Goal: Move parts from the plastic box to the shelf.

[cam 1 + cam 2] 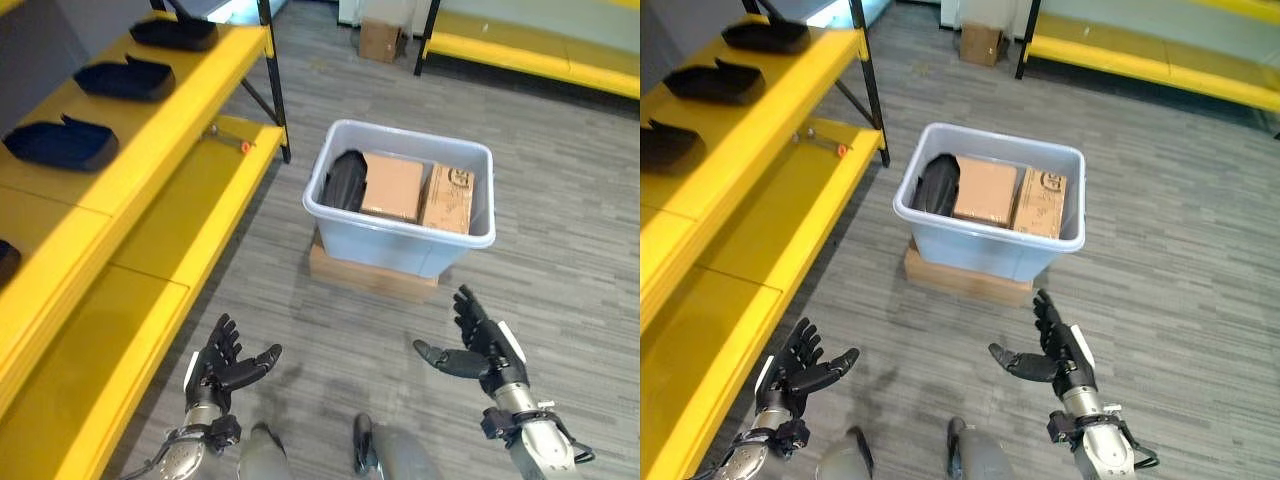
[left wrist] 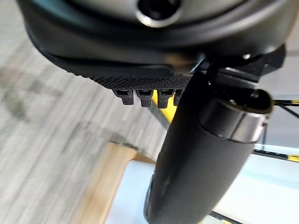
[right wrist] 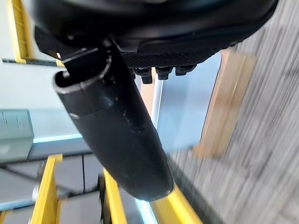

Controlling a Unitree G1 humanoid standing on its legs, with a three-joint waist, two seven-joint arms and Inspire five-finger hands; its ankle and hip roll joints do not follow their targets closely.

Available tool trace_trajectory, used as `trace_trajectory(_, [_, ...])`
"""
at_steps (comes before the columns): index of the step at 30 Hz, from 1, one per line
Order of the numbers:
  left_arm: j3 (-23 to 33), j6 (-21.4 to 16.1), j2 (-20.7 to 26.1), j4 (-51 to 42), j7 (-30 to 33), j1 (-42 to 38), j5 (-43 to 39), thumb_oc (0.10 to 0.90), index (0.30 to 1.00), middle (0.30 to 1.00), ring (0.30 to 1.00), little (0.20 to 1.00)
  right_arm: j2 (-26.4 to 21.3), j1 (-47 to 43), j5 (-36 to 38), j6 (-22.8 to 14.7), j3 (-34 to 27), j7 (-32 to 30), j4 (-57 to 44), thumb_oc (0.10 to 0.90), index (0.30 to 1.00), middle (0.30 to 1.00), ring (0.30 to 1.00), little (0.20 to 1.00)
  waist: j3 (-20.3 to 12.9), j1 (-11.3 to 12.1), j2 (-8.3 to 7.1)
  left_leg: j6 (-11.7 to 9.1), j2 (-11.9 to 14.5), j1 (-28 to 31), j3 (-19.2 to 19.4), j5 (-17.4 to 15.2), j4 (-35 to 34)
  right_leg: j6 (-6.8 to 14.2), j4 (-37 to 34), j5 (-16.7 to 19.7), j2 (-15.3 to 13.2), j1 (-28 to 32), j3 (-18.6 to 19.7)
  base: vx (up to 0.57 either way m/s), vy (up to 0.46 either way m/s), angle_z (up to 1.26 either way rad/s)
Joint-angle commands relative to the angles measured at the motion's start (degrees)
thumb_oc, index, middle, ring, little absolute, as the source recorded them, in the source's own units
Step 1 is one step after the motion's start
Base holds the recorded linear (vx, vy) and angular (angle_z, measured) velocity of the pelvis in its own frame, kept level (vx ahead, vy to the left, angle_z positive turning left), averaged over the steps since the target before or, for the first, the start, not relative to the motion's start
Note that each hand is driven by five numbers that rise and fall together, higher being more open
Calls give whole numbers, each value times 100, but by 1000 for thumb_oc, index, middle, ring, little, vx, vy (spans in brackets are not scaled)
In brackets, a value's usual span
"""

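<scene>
A pale blue plastic box [image 1: 400,240] stands on a flat cardboard slab [image 1: 370,275] on the floor ahead. Inside it lie a black part [image 1: 345,180] at the left and two brown cartons [image 1: 392,186] beside it. Several black parts [image 1: 60,143] rest on the top board of the yellow shelf [image 1: 120,180] at my left. My left hand [image 1: 222,367] hovers low near the shelf's lower board, open and empty. My right hand [image 1: 480,345] hangs open and empty in front of the box, a short way from its near wall. Each thumb [image 2: 196,158] shows large in its wrist view.
A small red-tipped tool [image 1: 228,135] lies on the shelf's lower board. A black shelf post [image 1: 275,80] stands left of the box. Another carton [image 1: 380,40] sits on the floor at the back, beside a second yellow rack [image 1: 540,50]. Grey plank floor surrounds the box.
</scene>
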Motion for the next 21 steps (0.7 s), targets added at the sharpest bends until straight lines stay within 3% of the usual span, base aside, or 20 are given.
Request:
trace_trajectory(1, [193, -500, 2, -692, 127, -281, -22, 900, 1000, 1000, 1000, 1000, -306, -24, -106, -566, -266, -132, -834, 900, 1000, 1000, 1000, 1000, 99, -30, 134, 165, -747, 228, -178, -500, -398, 372, -900, 113, -202, 467, 246, 91, 104, 4])
trace_trajectory(2, [199, -518, 5, -719, 135, -283, 42, 900, 1000, 1000, 1000, 1000, -357, -57, -238, -581, -244, -180, -787, 900, 1000, 1000, 1000, 1000, 132, 62, 158, 158, -928, 25, -325, -441, -865, 416, -982, 90, -153, 587, 352, 78, 69, -16])
trace_trajectory(3, [200, -537, 4, -758, 130, -280, 39, 900, 1000, 1000, 1000, 1000, -367, -49, -276, -580, -245, -175, -779, 900, 1000, 1000, 1000, 1000, 159, 109, 177, 135, -935, 0, -417, -322, -1226, 419, -951, 44, -110, 621, 412, 267, 123, -44])
trace_trajectory(4, [206, -572, -16, -739, 168, -315, 79, 900, 1000, 1000, 1000, 1000, -374, -92, -333, -629, -206, -225, -695, 900, 1000, 1000, 1000, 1000, 191, 180, 256, 39, -942, -75, -613, 154, -1995, 451, -969, -49, -21, 734, 477, 287, 143, -72])
trace_trajectory(5, [210, -617, -28, -718, 196, -350, 66, 900, 1000, 1000, 1000, 1000, -408, -161, -333, -641, -162, -255, -587, 900, 1000, 1000, 1000, 1000, 194, 265, 310, 6, -963, -111, -825, 329, -2561, 489, -965, -74, 18, 788, 566, 295, 167, -66])
trace_trajectory(6, [210, -630, -18, -694, 202, -370, 64, 900, 1000, 1000, 1000, 1000, -426, -205, -352, -640, -144, -260, -557, 900, 1000, 1000, 1000, 1000, 192, 299, 334, -16, -963, -77, -960, 395, -2792, 496, -922, -129, 38, 827, 642, 382, 242, -109])
trace_trajectory(7, [225, -662, -64, -625, 227, -379, 80, 900, 1000, 1000, 1000, 1000, -460, -310, -383, -638, -64, -232, -492, 900, 1000, 1000, 1000, 1000, 100, 409, 381, -95, -1007, -74, -1422, 467, -3116, 560, -964, -226, 58, 966, 872, 360, 242, -125])
trace_trajectory(8, [257, -665, -94, -630, 205, -308, 23, 900, 1000, 1000, 1000, 1000, -430, -283, -324, -614, -37, -127, -539, 900, 1000, 1000, 1000, 1000, 37, 418, 365, -46, -974, 104, -1487, 392, -3278, 589, -935, -351, 73, 989, 1004, 278, 200, -118])
trace_trajectory(11, [235, -689, -111, -641, 185, -283, -1, 900, 1000, 1000, 1000, 1000, -414, -224, -297, -642, -64, -48, -594, 900, 1000, 1000, 1000, 1000, -34, 397, 367, -62, -896, 64, -1422, 397, -2903, 590, -795, -427, 88, 958, 1119, 158, 153, -94])
trace_trajectory(12, [172, -706, -64, -646, 211, -390, 13, 900, 1000, 1000, 1000, 1000, -401, -259, -284, -635, -26, -68, -553, 900, 1000, 1000, 1000, 1000, 1, 401, 282, -36, -1059, -163, -1433, 247, -2403, 611, -729, -428, -10, 922, 1140, 127, 149, -76])
trace_trajectory(14, [174, -700, -10, -630, 201, -447, -2, 900, 1000, 1000, 1000, 1000, -365, -278, -222, -606, -20, -39, -567, 900, 1000, 1000, 1000, 1000, 21, 388, 283, 20, -1102, -182, -1380, 157, -2302, 617, -713, -452, -46, 908, 1177, 81, 133, -51])
trace_trajectory(17, [117, -710, 70, -647, 230, -441, -23, 900, 1000, 1000, 1000, 1000, -314, -213, -97, -543, -22, 70, -661, 900, 1000, 1000, 1000, 1000, -28, 266, 175, 224, -1253, -406, -1072, -421, -1542, 704, -685, -544, -331, 958, 1317, 146, 202, -25])
trace_trajectory(21, [64, -666, 179, -737, 195, -385, -54, 900, 1000, 1000, 1000, 1000, -325, -173, -75, -483, -51, 88, -646, 900, 1000, 1000, 1000, 1000, -161, 205, 113, 305, -1250, -551, -829, -794, -1092, 824, -889, -458, -515, 1000, 1361, 142, 134, -47])
